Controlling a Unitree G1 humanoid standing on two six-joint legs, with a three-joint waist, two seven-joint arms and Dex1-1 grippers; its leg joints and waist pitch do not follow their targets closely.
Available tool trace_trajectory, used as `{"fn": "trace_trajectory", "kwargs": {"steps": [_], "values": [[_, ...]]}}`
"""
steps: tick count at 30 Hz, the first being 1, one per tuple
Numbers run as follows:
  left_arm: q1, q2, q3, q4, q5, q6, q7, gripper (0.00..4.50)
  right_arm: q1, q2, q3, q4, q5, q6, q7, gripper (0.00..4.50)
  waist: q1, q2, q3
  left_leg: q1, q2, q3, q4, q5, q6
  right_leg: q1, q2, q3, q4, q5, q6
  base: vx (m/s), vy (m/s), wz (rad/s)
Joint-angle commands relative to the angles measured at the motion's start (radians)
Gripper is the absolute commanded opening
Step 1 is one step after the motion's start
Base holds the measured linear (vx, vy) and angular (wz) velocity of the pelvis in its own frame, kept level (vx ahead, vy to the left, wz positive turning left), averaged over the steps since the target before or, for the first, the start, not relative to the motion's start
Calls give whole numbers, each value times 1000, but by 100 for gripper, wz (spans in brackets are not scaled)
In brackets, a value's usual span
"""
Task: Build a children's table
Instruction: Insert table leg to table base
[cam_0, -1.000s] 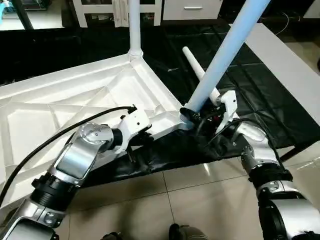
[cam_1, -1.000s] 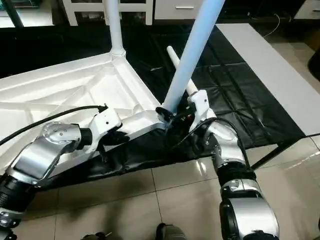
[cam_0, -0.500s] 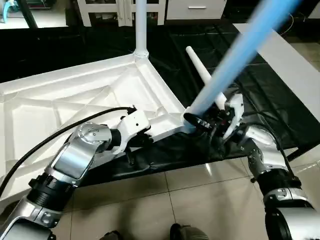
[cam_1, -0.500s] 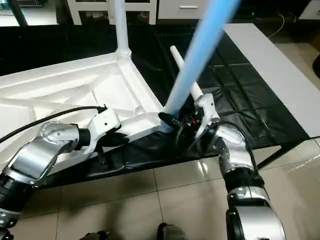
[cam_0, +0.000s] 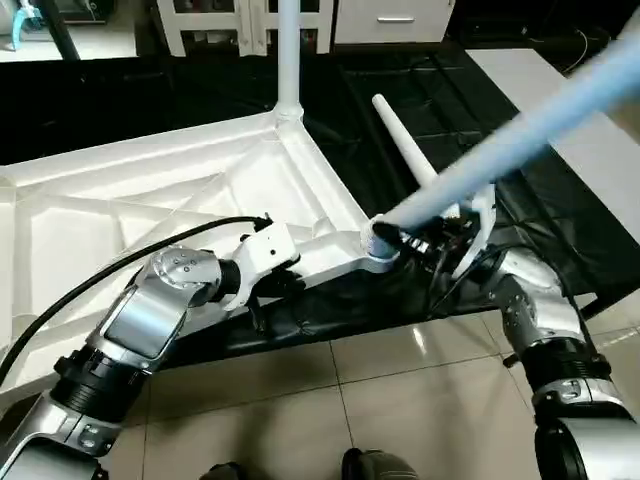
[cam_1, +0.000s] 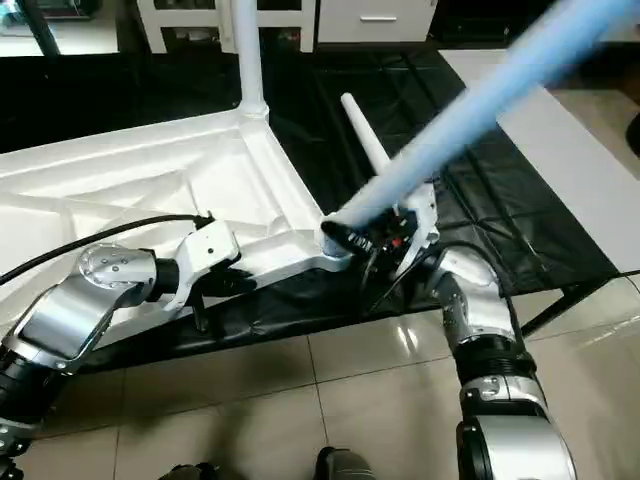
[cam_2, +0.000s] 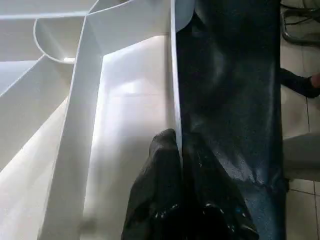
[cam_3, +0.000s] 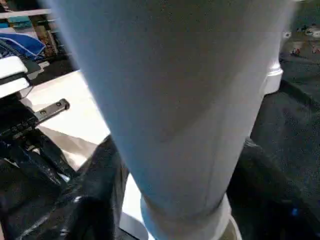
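Leg-fitting step, by the look of it. Right claw (cam_0: 432, 232) wrapped around the fat end of a long white tube leg (cam_0: 520, 135), right at the near corner socket (cam_0: 378, 243) of the upturned table top (cam_0: 150, 205). Leg leaning hard away from the claw toward the robot's right (nowhere near upright), base just at the socket mouth, not clearly seated.

Left claw (cam_2: 176, 150) pressed together on the thin near rim of the top, one finger either side of the wall, pinning the slab down on the black sheet (cam_2: 230, 100) draped over the worktop.

One leg already standing upright (cam_0: 288, 55) in the far corner socket, well beyond both claws. A spare leg (cam_0: 405, 150) lying flat on the sheet just past the right claw.

Next move, probably: tip the held leg back to vertical, line up over the socket, push straight down while holding the rim firm.

Materials: glossy hard white plastic all round, diagonal ribs under the top, smooth round tapering tubes, crinkly shiny black sheet, polished floor tiles (cam_0: 330, 400) below.
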Motion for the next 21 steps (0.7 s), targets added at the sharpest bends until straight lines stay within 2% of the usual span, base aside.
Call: {"fn": "trace_trajectory", "kwargs": {"steps": [1,4,9,11,15,18,21], "values": [[35,14,-59,8,9,18,-41,0,6,-9,-1,-22,8,18,19,231,2,8,-61,15,23,-1,-50,-132,111,49,-52,31,-55,-56,-318,0,0,0],[36,19,-61,7,7,17,-45,0,3,-17,3,-25,9,28,29,212,2,8,-62,14,22,0,-48,-114,119,50,-51,31,-52,-30,-321,0,0,0],[34,29,-70,6,-1,2,-76,0,-11,-65,62,2,-74,14,46,193,6,6,-62,15,20,1,-46,-94,129,51,-50,30,-50,-10,-323,0,0,0],[34,33,-73,1,-9,-12,-93,0,-28,-78,65,25,-90,8,38,190,9,2,-61,14,20,2,-44,-79,137,52,-51,31,-47,4,-323,0,0,0],[37,41,-77,-2,-8,-28,-103,0,-45,-99,82,49,-120,-10,49,189,9,2,-60,15,20,3,-43,-81,141,51,-50,31,-48,-4,-324,0,0,0],[41,51,-90,15,-12,-112,-145,0,-65,-116,108,70,-130,8,92,189,7,-6,-58,14,19,3,-42,-91,145,49,-49,31,-49,-26,-317,0,0,0],[33,56,-102,54,1,-166,-161,0,-65,-132,148,88,-160,14,141,189,7,-4,-57,16,21,3,-42,-89,150,48,-49,31,-48,-26,-314,0,0,0]]}}
